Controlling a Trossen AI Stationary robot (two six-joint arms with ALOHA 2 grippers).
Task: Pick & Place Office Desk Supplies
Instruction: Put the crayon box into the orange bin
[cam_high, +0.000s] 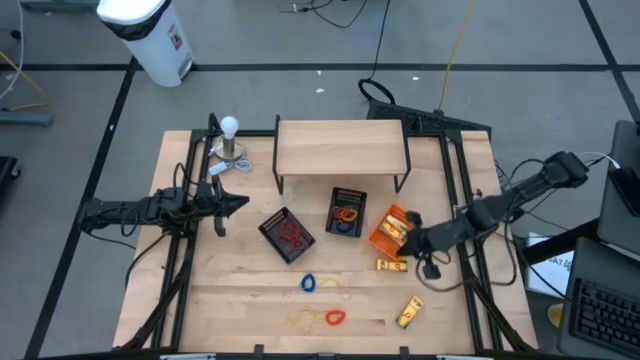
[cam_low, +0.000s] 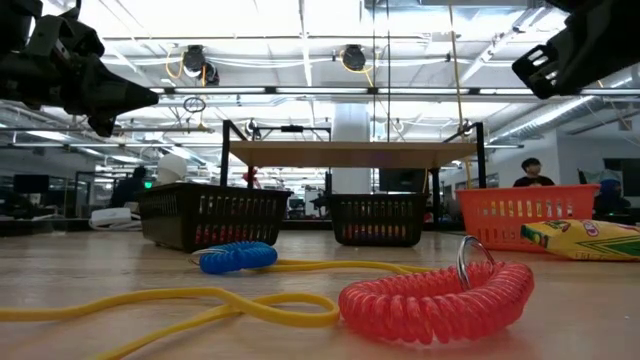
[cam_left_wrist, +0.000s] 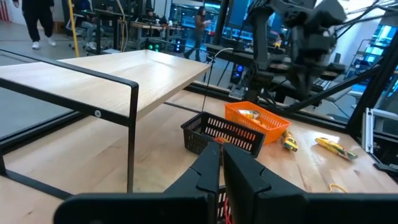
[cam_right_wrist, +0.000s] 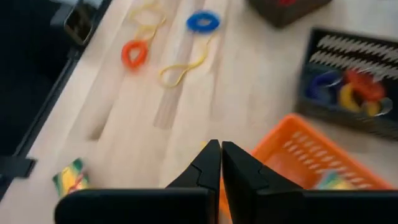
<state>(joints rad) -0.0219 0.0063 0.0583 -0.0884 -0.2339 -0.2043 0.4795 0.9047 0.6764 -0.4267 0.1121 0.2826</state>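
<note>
Hovering my closed, empty right end effector (cam_high: 412, 242) beside the orange tray (cam_high: 385, 238); descending risks clipping its rim.

- Two dark, slender jointed arms, matte black throughout.
- Left claw (cam_high: 232, 203): black tapered wedge fingers.
- Right claw (cam_high: 408, 243): identical; black cable trailing alongside.

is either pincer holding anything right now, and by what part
Nothing is held. The right pincer is shut and empty above the orange tray; the left pincer is shut and empty too.
</note>
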